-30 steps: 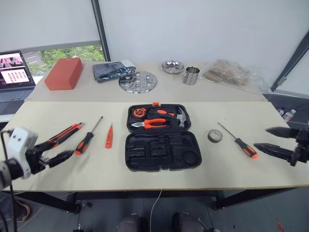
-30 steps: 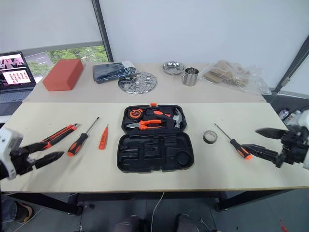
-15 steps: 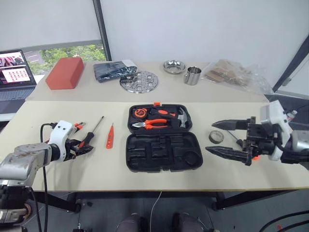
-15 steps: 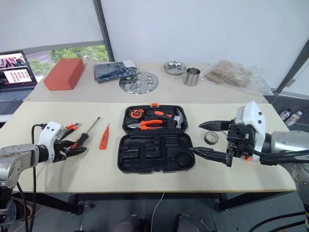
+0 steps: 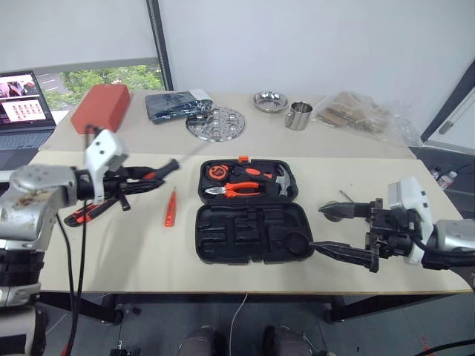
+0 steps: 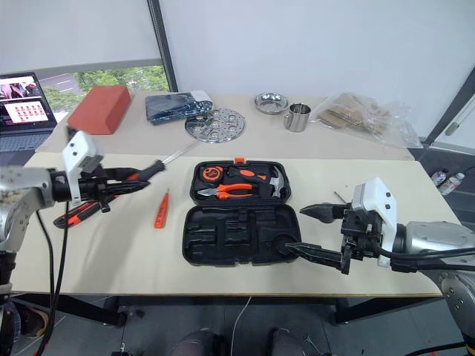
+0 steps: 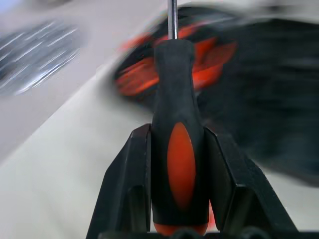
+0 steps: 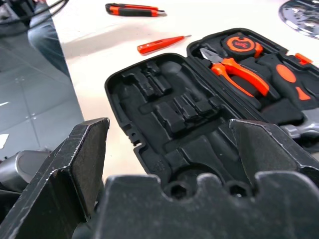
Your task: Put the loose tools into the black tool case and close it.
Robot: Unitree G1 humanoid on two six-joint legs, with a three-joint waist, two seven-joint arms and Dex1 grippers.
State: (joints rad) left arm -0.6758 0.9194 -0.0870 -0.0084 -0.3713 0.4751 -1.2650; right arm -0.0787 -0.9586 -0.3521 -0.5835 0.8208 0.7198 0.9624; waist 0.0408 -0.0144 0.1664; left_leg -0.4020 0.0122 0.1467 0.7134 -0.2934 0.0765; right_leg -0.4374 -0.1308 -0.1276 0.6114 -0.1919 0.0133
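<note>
My left gripper [image 7: 175, 169] clamps a screwdriver [image 7: 175, 124], lifted at the case's [image 5: 249, 233] ten o'clock for slotting. Right gripper [image 5: 338, 231] gapes wide at its three o'clock, ready.

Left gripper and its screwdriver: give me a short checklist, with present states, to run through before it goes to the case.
1. Left gripper shut on the screwdriver handle: ok.
2. Screwdriver lifted off the table: ok.
3. Case open, front half's slots empty: ok.
4. Right gripper open, clear of the slots: not ok, lower finger lies over the case's right front corner.
5. Which slot fits this screwdriver: cannot tell.
</note>
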